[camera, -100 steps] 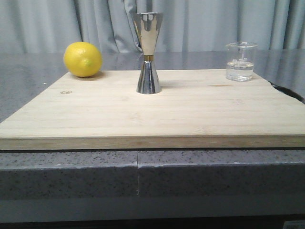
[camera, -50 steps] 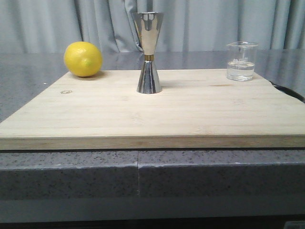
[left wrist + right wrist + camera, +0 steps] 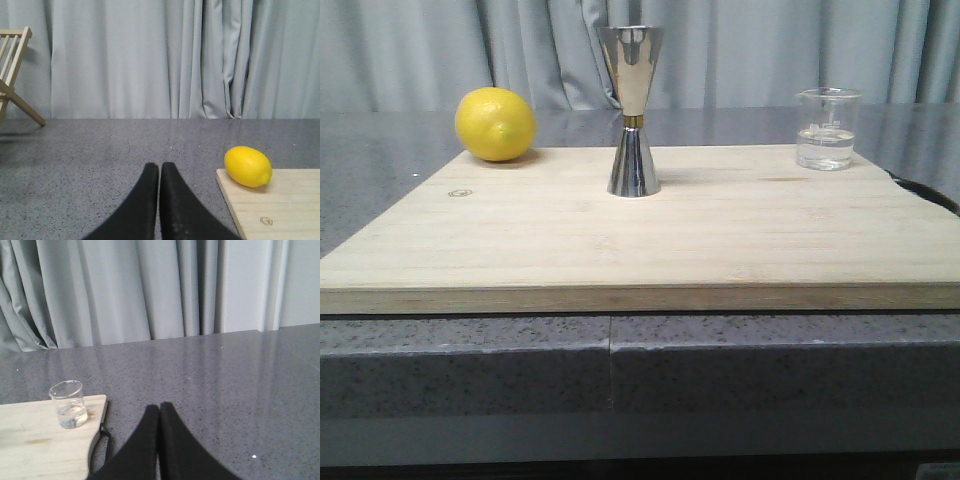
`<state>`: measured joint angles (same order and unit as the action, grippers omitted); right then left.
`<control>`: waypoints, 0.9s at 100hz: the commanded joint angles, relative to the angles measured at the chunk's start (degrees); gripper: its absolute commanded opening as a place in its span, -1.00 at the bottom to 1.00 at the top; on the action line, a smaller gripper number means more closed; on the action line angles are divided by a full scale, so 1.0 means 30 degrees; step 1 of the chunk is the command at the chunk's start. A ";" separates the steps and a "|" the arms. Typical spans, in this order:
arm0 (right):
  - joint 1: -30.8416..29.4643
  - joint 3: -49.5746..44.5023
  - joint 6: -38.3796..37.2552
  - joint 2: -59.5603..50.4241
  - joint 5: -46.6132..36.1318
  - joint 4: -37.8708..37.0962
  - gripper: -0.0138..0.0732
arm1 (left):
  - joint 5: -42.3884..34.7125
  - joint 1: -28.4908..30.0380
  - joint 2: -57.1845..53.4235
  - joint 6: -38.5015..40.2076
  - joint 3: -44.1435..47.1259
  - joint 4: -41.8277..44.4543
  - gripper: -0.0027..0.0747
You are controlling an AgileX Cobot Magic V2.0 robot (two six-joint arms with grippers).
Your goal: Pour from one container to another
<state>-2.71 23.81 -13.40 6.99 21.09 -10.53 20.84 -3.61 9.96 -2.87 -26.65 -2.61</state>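
A small clear glass beaker [image 3: 827, 129] with some clear liquid stands at the far right of the wooden board [image 3: 640, 240]; it also shows in the right wrist view [image 3: 68, 404]. The tall steel jigger [image 3: 631, 110] with a gold band stands upright at the board's far middle. Neither gripper appears in the front view. My left gripper [image 3: 159, 167] is shut and empty over the grey counter, left of the board. My right gripper [image 3: 160, 407] is shut and empty over the counter, right of the board and the beaker.
A yellow lemon [image 3: 496, 124] lies at the board's far left corner, also seen in the left wrist view [image 3: 248, 166]. A wooden rack [image 3: 12, 75] stands far left on the counter. A black cord loop [image 3: 102, 440] hangs at the board's right edge. Grey curtains close the back.
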 commanded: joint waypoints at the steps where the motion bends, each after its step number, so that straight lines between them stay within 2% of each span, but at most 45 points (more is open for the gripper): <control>1: -0.0012 0.1920 0.0187 0.1421 -0.0595 -0.0534 -0.84 | -0.0284 -0.0157 0.1468 -0.0676 -0.1819 -0.0003 -0.99; 23: -0.0012 0.3163 0.0187 0.2962 -0.0858 -0.0534 -0.84 | -0.0462 -0.0157 0.3216 -0.0827 -0.2898 -0.0003 -0.99; 90: -0.0012 0.3163 0.0187 0.2962 -0.0817 -0.0534 -0.84 | -0.0638 -0.0157 0.3286 -0.0827 -0.2864 -0.0152 -0.99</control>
<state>-2.71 31.33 -13.40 14.70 22.81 -11.22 23.58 -3.61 18.83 -5.48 -33.37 -2.42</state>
